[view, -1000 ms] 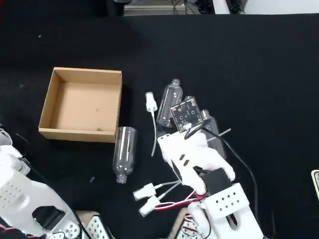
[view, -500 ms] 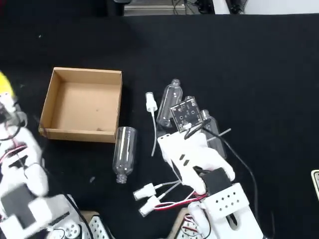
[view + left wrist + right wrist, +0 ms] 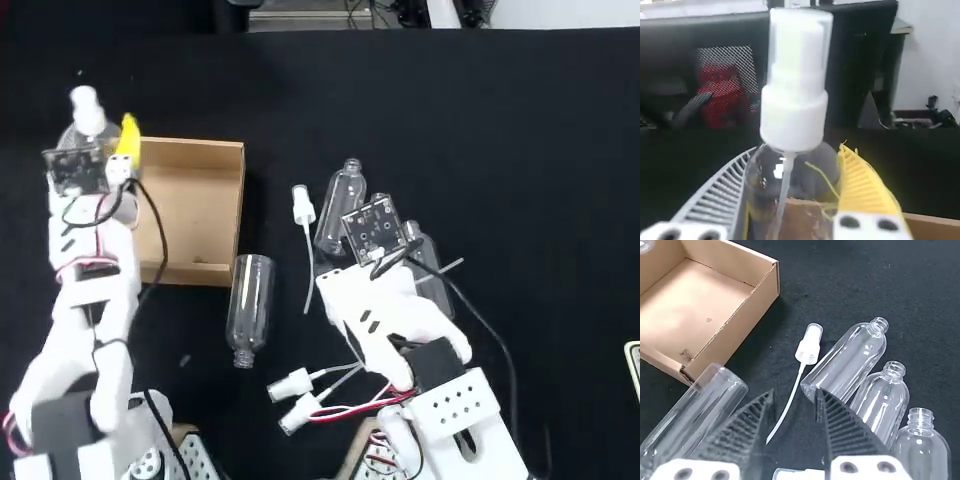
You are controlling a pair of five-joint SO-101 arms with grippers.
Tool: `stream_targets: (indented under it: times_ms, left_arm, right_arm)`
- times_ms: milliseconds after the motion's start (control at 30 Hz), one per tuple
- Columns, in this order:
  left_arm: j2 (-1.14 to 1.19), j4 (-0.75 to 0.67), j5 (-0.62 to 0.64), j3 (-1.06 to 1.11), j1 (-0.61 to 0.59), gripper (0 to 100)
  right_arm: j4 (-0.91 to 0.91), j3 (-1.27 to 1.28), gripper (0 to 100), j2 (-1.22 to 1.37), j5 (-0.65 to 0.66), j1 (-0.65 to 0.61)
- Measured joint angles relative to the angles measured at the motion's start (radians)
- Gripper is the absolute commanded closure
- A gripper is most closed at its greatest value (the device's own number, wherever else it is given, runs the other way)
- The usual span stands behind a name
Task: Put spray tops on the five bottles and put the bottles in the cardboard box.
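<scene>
High view: black table point(image 3: 520, 120); left fingers point(image 3: 128, 140) grip a capped bottle point(image 3: 85, 112), right fingers point(image 3: 840, 425) parted.

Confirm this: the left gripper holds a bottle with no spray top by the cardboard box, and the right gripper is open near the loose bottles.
One thing is wrong: the bottle in the left gripper has a white spray top on it, as the left wrist view shows. It is by the cardboard box, and the right gripper is open near the loose bottles.
</scene>
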Motion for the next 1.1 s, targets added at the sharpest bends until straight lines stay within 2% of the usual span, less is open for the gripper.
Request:
stream_targets:
  times_ms: [100,233,333,933,1100]
  left_arm:
    - [0.103,-0.005,0.009,-0.077,0.002,97]
    - [0.219,-0.087,0.094,-0.117,0.002,97]
    - [0.284,-0.112,0.104,-0.132,0.002,97]
    - [0.405,-0.123,0.104,-0.167,0.002,97]
    - [0.489,-0.285,0.104,-0.167,0.002,97]
  right_arm:
    - [0.000,0.000,89.6,0.000,0.000,0.000]
    - [0.000,0.000,89.6,0.000,0.000,0.000]
    - [0.000,0.000,89.6,0.000,0.000,0.000]
    - [0.000,0.000,89.6,0.000,0.000,0.000]
    - [0.000,0.000,89.6,0.000,0.000,0.000]
